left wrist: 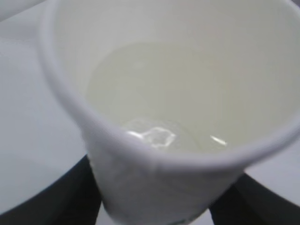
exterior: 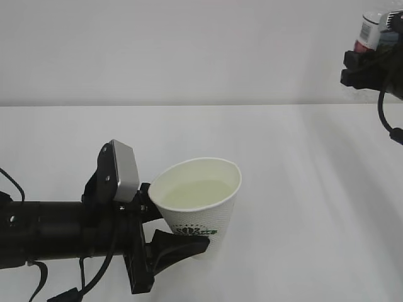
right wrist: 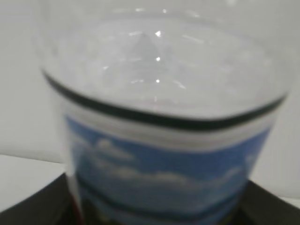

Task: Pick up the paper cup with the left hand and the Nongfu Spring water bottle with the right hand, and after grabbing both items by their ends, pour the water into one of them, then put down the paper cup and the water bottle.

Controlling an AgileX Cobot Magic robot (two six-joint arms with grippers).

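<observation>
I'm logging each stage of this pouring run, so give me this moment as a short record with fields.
cup: paper cup upright, held low on its side by the left pincer
cup contents: water inside, well below the rim
bottle: Nongfu Spring water bottle at the upper right edge, gripped by the right pincer, raised well above the table
gap: bottle far to the right of the cup, not over it
pouring: no stream visible

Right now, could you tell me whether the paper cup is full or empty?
Partly full: the paper cup holds water below its rim.
</observation>
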